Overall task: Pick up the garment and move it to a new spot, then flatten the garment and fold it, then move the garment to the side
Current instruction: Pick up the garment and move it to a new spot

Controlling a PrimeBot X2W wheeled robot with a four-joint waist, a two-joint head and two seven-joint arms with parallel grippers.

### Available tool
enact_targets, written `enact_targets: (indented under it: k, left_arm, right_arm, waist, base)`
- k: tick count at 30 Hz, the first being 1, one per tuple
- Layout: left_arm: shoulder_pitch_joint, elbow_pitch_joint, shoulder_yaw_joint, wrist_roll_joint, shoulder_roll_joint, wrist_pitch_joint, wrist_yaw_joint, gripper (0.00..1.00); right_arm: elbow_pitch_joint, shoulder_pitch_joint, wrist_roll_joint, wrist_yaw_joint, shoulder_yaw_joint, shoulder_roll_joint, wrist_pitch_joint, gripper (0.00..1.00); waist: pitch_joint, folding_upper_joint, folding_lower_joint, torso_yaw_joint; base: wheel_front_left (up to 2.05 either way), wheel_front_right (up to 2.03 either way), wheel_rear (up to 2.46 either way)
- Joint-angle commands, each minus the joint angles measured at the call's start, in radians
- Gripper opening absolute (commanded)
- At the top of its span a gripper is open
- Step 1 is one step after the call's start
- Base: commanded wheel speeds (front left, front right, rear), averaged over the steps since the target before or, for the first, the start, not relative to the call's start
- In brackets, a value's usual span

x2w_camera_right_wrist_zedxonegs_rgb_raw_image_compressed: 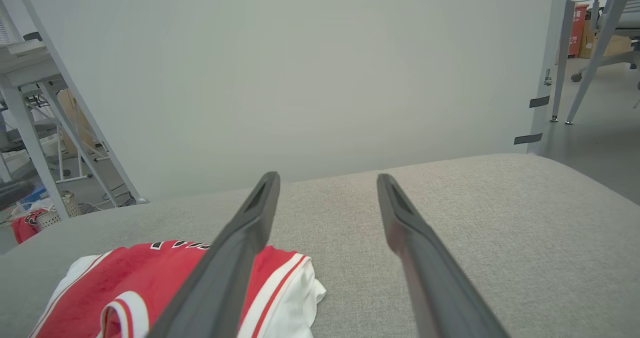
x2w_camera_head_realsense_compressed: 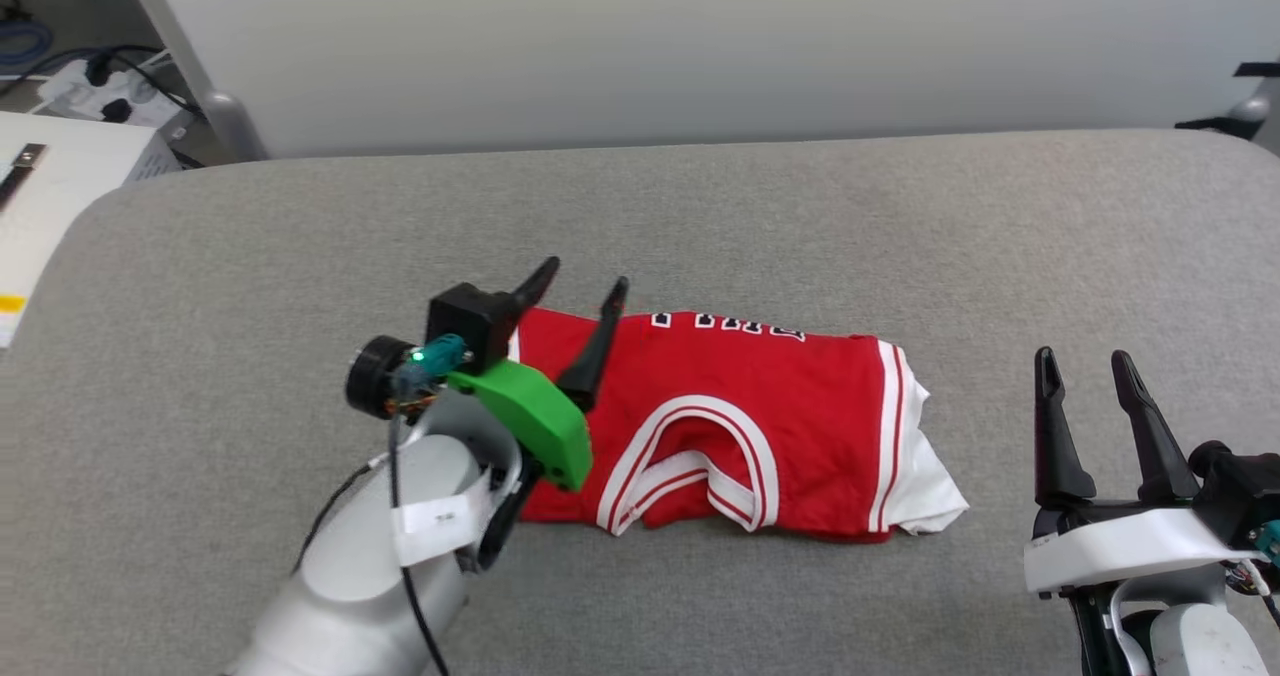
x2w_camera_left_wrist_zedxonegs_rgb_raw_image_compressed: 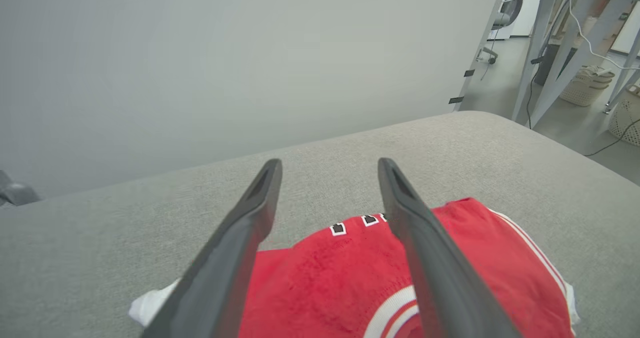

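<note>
Head view: the red shirt point(x2w_camera_head_realsense_compressed: 800, 396) lies folded and flat, with a grey table top stretching out under it on every side. Its white-striped neck trim curves along the near edge, black-and-white lettering runs along the far edge, and a white sleeve pokes out at its right end. The left gripper point(x2w_camera_head_realsense_compressed: 585, 274) hangs over the shirt's left end with its two dark fingers spread wide and nothing between them. The right gripper point(x2w_camera_head_realsense_compressed: 1083, 356) stands well off to the right of the shirt, also wide apart and empty, its fingers pointing away past the shirt's far edge. In the left wrist view the left gripper point(x2w_camera_left_wrist_zedxonegs_rgb_raw_image_compressed: 328, 163) frames the shirt point(x2w_camera_left_wrist_zedxonegs_rgb_raw_image_compressed: 330, 278) lying loose below it. In the right wrist view the right gripper point(x2w_camera_right_wrist_zedxonegs_rgb_raw_image_compressed: 327, 175) has the shirt point(x2w_camera_right_wrist_zedxonegs_rgb_raw_image_compressed: 135, 273) to its left, with one finger crossing in front of the shirt's striped right end. A pale wall point(x2w_camera_head_realsense_compressed: 700, 46) rises beyond the shirt.
</note>
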Motion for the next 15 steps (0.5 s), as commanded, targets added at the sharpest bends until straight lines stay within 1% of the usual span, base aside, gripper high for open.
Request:
enact_targets:
  k: [1, 4, 8, 11, 15]
  left_arm:
    - [0.024, -0.026, 0.021, 0.003, 0.025, -0.009, 0.009, 1.0]
    - [0.092, -0.121, 0.1, 0.017, 0.079, -0.014, 0.034, 1.0]
    - [0.235, -0.278, 0.223, 0.056, 0.112, -0.014, 0.06, 1.0]
    - [0.351, -0.374, 0.302, 0.087, 0.104, -0.014, 0.068, 1.0]
    - [0.482, -0.465, 0.391, 0.142, 0.059, -0.014, 0.065, 1.0]
  right_arm:
    - [0.003, 0.019, -0.012, -0.001, -0.004, -0.003, -0.005, 1.0]
    - [0.003, 0.03, -0.022, -0.001, -0.009, -0.003, -0.005, 1.0]
    - [0.002, 0.043, -0.037, -0.001, -0.008, -0.003, -0.005, 1.0]
    - [0.004, 0.057, -0.041, -0.001, -0.013, -0.003, -0.005, 1.0]
    - [0.014, 0.08, -0.039, -0.001, -0.021, -0.003, -0.005, 1.0]
  waist:
    - [-0.046, 0.0, 0.0001, 0.053]
    - [-0.054, 0.0, 0.0001, 0.068]
    - [-0.06, 0.0, 0.0001, 0.078]
    - [-0.064, 0.0, 0.0001, 0.084]
    - [-0.066, 0.0, 0.0001, 0.09]
  base:
    - [0.0, 0.0, 0.0]
    - [0.0, 0.0, 0.0]
    - [0.0, 0.0, 0.0]
    - [0.0, 0.0, 0.0]
    - [0.0, 0.0, 0.0]
